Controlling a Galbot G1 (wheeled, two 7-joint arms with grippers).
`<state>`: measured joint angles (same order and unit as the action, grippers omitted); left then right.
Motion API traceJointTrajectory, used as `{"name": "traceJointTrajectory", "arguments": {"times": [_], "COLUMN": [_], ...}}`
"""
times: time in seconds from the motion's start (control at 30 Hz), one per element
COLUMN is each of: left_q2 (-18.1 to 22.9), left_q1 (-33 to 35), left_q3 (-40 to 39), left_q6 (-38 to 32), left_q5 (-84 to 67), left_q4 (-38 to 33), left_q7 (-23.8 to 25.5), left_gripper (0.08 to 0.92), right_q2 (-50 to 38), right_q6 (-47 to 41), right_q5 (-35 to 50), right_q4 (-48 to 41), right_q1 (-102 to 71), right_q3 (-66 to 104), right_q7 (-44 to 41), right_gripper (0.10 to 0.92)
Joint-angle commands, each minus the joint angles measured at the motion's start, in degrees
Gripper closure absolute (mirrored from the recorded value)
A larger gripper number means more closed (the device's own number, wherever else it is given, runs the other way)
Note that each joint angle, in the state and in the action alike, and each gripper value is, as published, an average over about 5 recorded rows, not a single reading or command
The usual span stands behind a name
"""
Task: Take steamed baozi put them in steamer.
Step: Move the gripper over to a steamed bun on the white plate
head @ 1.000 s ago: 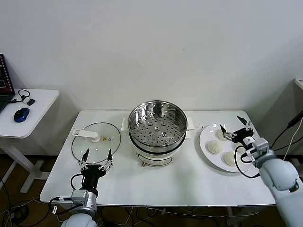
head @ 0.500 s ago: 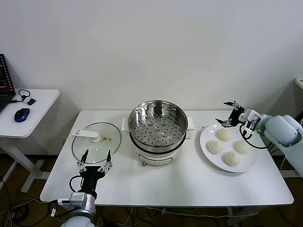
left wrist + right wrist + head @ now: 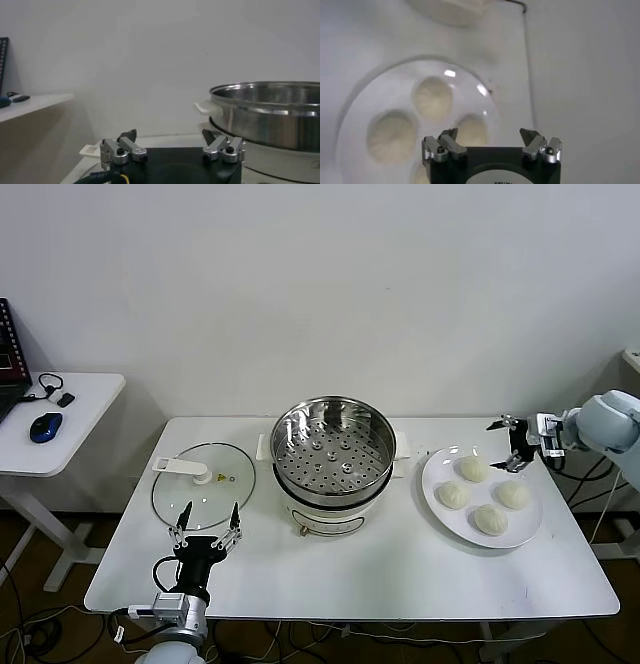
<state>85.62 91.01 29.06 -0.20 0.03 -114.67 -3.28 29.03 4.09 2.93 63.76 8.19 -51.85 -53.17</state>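
Lab or office test room, not a home kitchen. Bare white wall (image 3: pixel 400 284), plain white folding table (image 3: pixel 350 574) with cables hanging beneath. Small side desk (image 3: pixel 60 424) at left carries a blue computer mouse (image 3: pixel 45 426), a laptop edge (image 3: pixel 8 364) and a cord. Cooking gear is only a staged set: steamer (image 3: pixel 332 454), glass lid (image 3: pixel 203 486), plate (image 3: pixel 440 502) of buns.

steamed baozi (image 3: pixel 484 494): four cream domes, plate, tabletop's right edge | steamer (image 3: pixel 333 446): shiny, uncovered, empty, tabletop's back-centre

Baozi (image 3: pixel 484 494) on plate (image 3: pixel 437 504), right of steamer (image 3: pixel 332 450)
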Motion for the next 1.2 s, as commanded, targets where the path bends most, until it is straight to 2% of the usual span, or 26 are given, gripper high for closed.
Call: {"name": "traceJointTrajectory", "arguments": {"times": [0.03, 0.43, 0.87, 1.2], "left_q2": [-0.2, -1.2, -2.7, -4.1], "left_q1": [0.0, -0.3, -1.0, -1.3], "left_q3": [0.1, 0.8, 1.4, 2.0], "left_q6": [-0.3, -0.2, 0.2, 0.2], "left_q5": [-0.5, -2.2, -3.9, -4.3], "left_q4": [0.6, 1.5, 2.3, 3.1], "left_q7": [0.0, 0.3, 0.6, 0.8], "left_gripper": [0.177, 0.177, 0.177, 0.177], "right_q2": [6.3, 20.3, 26.7, 29.0], "right_q6": [7.0, 6.6, 7.2, 6.6], "right_q5": [-1.8, -0.1, -3.7, -4.8], "right_q4": [-12.1, -28.7, -37.8, -41.0], "right_q1": [10.4, 5.7, 2.1, 1.3], "right_q3": [-13.0, -10.2, -6.4, -5.3], "right_q7": [-5.6, -6.1, -6.5, -6.6], "right_gripper": [0.203, 0.203, 0.203, 0.203]}}
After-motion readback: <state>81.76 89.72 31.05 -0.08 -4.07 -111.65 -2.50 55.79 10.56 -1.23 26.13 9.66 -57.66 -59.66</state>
